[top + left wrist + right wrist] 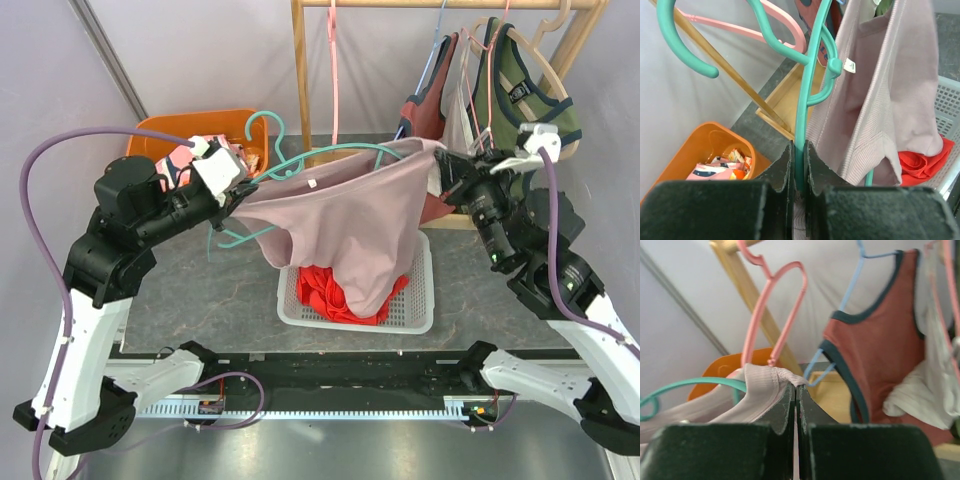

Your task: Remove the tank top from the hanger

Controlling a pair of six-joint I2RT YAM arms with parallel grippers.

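Left arm: rises from its base at lower left, elbow high, forearm reaching right toward the centre. The left claw (238,196) is held well above the tabletop (200,290). In the left wrist view its two fingers (785,162) are pressed together on a thin bar of the teal hanger (801,107), pinching it.

Right arm: rises from lower right, forearm angled up and to the left. The right claw (447,165) is also raised. In the right wrist view it (796,390) is closed on a bunched strap edge of the tank top (762,385).

The pale pink tank top (350,220) hangs stretched between the two claws. It is draped on the hanger (270,135), and its body sags over a white basket (422,300).

Hard to make out:
- From above, both claws' tips are visible but small; we read each grip only from the wrist views.
- The hanger's right shoulder runs under the cloth, so we cannot tell whether that strap is on or off its end.
- A red garment (318,292) in the basket is partly covered by the tank top's hem.
- The contents of the orange bin (160,135) show only as patterned scraps behind the left wrist.
- The wooden rack (300,70) and the clothes on it are cut off at the top edge.
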